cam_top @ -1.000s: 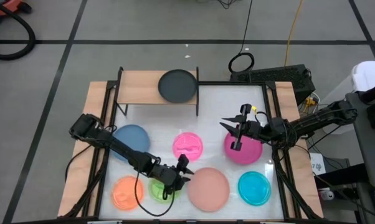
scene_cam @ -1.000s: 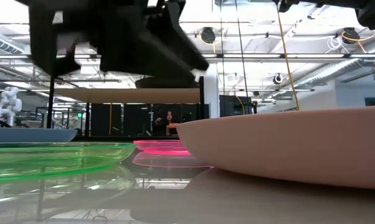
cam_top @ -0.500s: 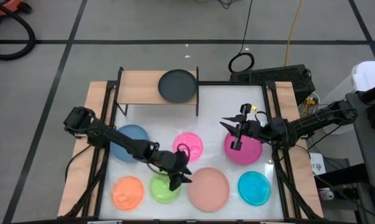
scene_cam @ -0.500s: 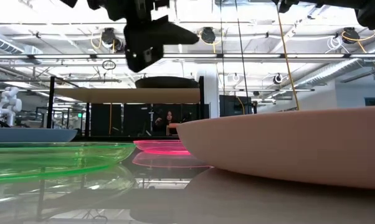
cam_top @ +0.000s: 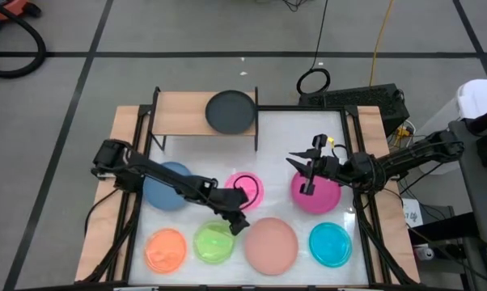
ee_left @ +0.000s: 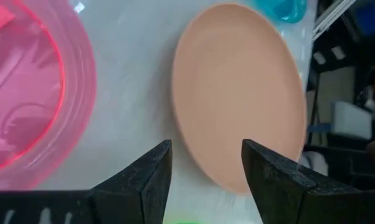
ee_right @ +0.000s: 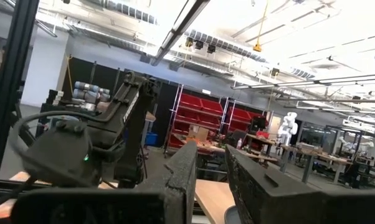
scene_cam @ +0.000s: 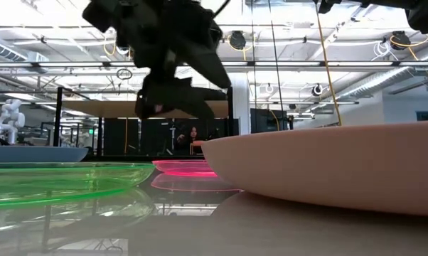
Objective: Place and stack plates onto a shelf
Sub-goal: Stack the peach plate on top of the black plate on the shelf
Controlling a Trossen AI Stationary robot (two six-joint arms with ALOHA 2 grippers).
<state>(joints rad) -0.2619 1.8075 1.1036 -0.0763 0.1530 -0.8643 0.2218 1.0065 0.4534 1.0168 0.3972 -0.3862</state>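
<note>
The grey plate (cam_top: 230, 111) lies flat on the shelf (cam_top: 179, 113) at the table's far edge. On the white table lie the blue plate (cam_top: 167, 186), pink plate (cam_top: 247, 187), magenta plate (cam_top: 318, 196), orange plate (cam_top: 166, 249), green plate (cam_top: 213, 243), salmon plate (cam_top: 271, 245) and cyan plate (cam_top: 331, 244). My left gripper (cam_top: 238, 223) hovers open between the pink plate (ee_left: 25, 93) and the salmon plate (ee_left: 243, 93), its fingers hanging just beside the salmon plate's rim and touching nothing. My right gripper (cam_top: 305, 171) waits open above the magenta plate.
The shelf's black legs (cam_top: 255, 133) stand near the table's far edge. Wooden rails (cam_top: 129, 162) run along the table's left and right sides. Cables and a dark box (cam_top: 365, 101) lie beyond the far right corner. Bare tabletop (cam_top: 300, 133) shows to the right of the shelf.
My left gripper has moved slightly toward the table's far edge, turning as it went; it now hangs over the gap between the pink and salmon plates. No plate has moved.
</note>
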